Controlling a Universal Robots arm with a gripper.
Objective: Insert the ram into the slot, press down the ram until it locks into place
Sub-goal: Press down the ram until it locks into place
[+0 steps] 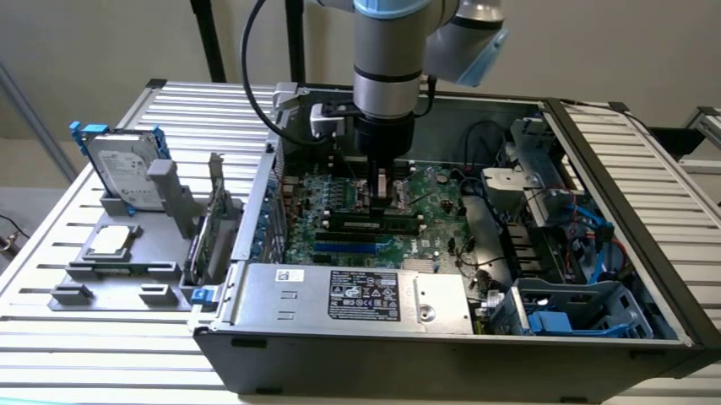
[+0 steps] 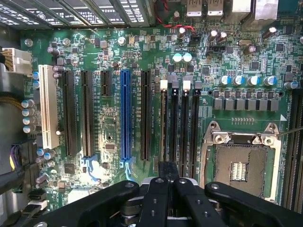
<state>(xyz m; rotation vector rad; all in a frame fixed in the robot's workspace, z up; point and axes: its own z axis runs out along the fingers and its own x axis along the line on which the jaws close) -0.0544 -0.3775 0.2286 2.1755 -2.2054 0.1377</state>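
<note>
The ram [image 1: 363, 223], a thin green stick with black chips, stands on edge in the black slot [image 1: 333, 228] on the motherboard inside the open computer case. My gripper [image 1: 383, 202] hangs straight down right above the ram's middle, its fingers pressed together. I cannot tell whether they touch the ram's top edge. In the wrist view the shut gripper [image 2: 168, 166] sits over a row of narrow black slots [image 2: 164, 123] with pale end clips [image 2: 164, 85]. The ram is hard to make out there, since it is seen edge-on.
A blue socket [image 1: 351, 247] lies just in front of the ram, also seen as the blue socket [image 2: 125, 113]. The CPU socket [image 2: 241, 165] is beside the slots. The power supply [image 1: 360, 295] fills the case front. A hard drive [image 1: 121, 169] stands on a grey rack outside.
</note>
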